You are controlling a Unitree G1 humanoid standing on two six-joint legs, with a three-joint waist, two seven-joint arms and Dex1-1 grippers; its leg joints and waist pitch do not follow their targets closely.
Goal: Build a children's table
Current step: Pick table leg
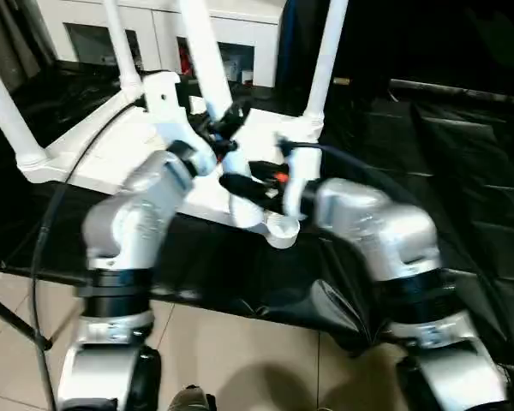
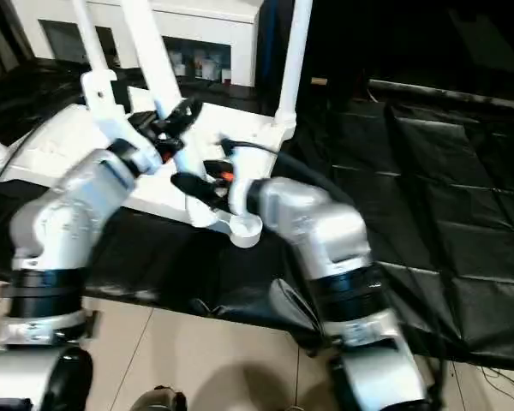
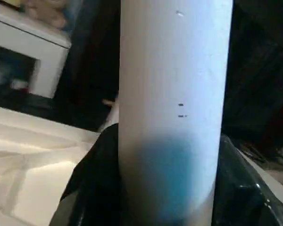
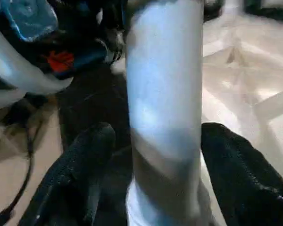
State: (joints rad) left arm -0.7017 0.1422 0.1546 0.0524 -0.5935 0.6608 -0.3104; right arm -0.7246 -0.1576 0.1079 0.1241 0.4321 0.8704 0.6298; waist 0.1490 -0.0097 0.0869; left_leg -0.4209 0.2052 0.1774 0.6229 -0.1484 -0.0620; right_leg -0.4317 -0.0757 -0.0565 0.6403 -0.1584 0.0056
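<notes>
1. The children's table [image 1: 111, 150] lies upside down on black sheeting at upper left of the frame, ribbed underside up, with 3 legs standing in corner sockets.
2. The fourth leg [image 1: 207, 60] rises at centre top, above the near corner socket.
3. The left gripper [image 1: 225, 127] has its black fingers pressed on both sides of this leg.
4. The right gripper [image 1: 250, 187] straddles the leg lower down, its fingers [image 4: 80, 160] spread with gaps either side, holding nothing.
5. The tube looks light, stiff and smooth, likely slippery; gripping low near the socket should steady it.
</notes>
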